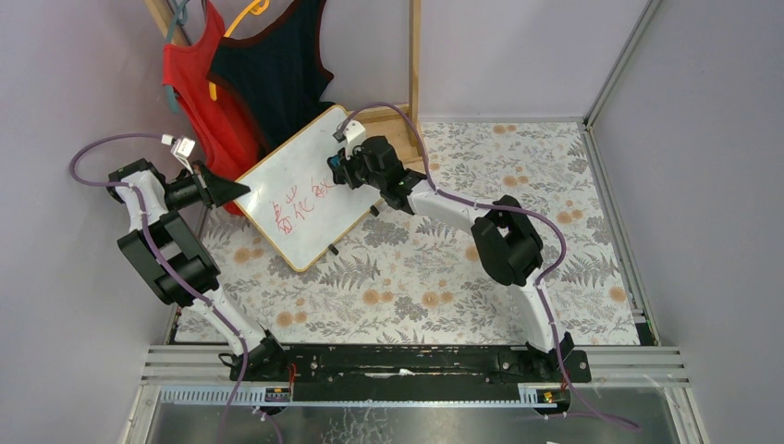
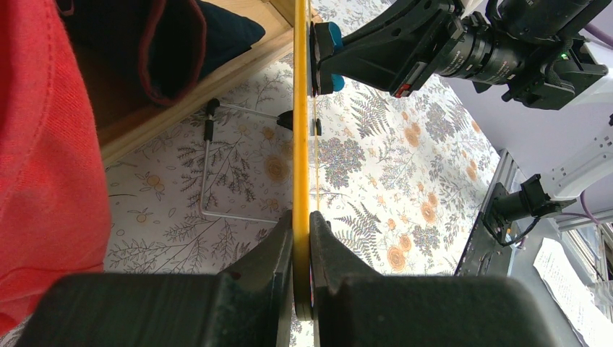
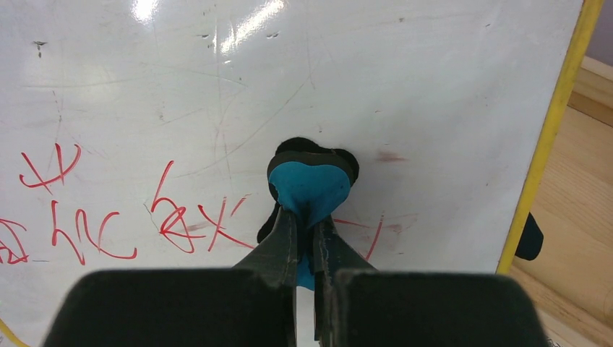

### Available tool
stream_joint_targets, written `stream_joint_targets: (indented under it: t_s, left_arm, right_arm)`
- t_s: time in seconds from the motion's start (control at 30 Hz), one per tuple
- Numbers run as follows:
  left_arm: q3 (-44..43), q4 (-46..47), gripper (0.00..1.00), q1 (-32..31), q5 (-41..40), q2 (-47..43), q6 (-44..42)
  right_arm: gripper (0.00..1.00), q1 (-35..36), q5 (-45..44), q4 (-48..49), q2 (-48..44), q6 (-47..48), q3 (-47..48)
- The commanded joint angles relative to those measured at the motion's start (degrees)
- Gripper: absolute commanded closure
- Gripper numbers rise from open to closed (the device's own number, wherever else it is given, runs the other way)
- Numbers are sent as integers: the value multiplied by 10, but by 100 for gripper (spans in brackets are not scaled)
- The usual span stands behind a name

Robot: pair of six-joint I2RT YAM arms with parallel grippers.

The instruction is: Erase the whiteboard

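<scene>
Right now our right end effector (image 3: 305,217) has its fingers clamped together on a blue eraser (image 3: 311,189) with a dark backing. We press that eraser flat against the face of the whiteboard (image 3: 361,87), towards its right side. Red writing (image 3: 173,217) runs to the left of the eraser at about the same height. A few red strokes also show just to its right, and a faint pink smudge (image 3: 390,155) sits a little above them. The yellow frame (image 3: 549,137) borders the board on the right.

Our left end effector (image 2: 302,224) is pinched on the board's yellow edge, one finger on each face. In the left wrist view we look along that edge and see the eraser touching the writing side further up. A wire stand (image 2: 209,181) reaches from the back of the board down to the cloth.

From above, the whiteboard sits propped up at the far left of the worktop (image 1: 444,277), which is covered in a floral, fern-patterned cloth. We hold the board at its left corner and meet its surface from the right. Behind the board, a red tank top (image 1: 199,102) and a dark tank top (image 1: 273,65) hang beside a wooden rack (image 1: 415,55).
</scene>
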State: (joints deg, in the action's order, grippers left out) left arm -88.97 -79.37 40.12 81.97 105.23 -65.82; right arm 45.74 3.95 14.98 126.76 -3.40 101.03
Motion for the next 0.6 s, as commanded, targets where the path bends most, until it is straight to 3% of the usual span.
stream_joint_targets:
  t_s: [0.0, 0.23, 0.57]
  left_arm:
    - [11, 17, 100, -7, -46, -4, -27]
    - [11, 16, 100, -7, -45, -2, -27]
    - [13, 17, 100, -7, -49, -4, -27]
  right_arm:
    - [100, -9, -6, -12, 1, 5, 6]
    - [100, -53, -10, 2, -16, 1, -32]
    - [100, -65, -14, 6, -16, 3, -37]
